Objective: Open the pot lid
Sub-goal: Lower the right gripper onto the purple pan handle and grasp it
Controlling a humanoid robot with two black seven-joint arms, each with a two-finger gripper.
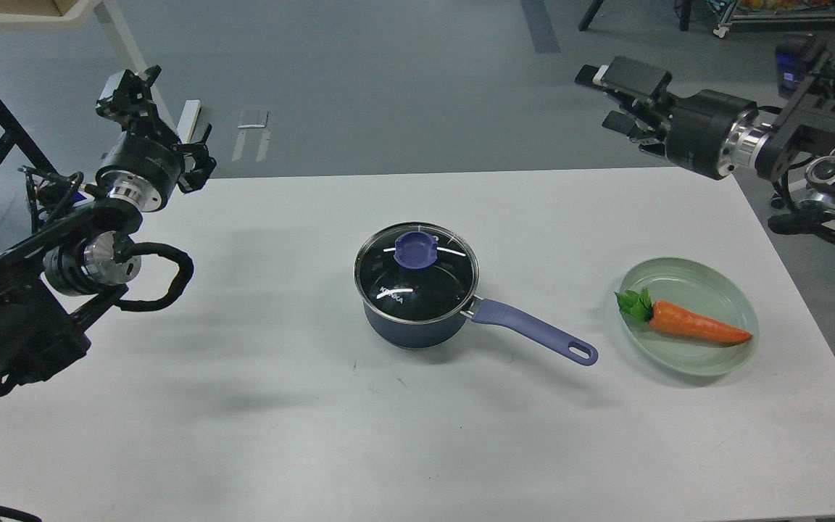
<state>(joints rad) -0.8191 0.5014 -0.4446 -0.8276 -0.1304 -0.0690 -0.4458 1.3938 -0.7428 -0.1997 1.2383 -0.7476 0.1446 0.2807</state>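
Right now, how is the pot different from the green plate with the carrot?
The pot is dark navy and deep; the plate is pale green and shallow. The pot is covered by a clear glass lid with a purple-blue knob; the plate lies open, with a carrot on it. The pot has a long handle; the plate has none. Both are round and sit on the white table.

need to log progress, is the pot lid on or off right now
On. The lid sits flat on the pot, its rim level, and neither gripper touches it.
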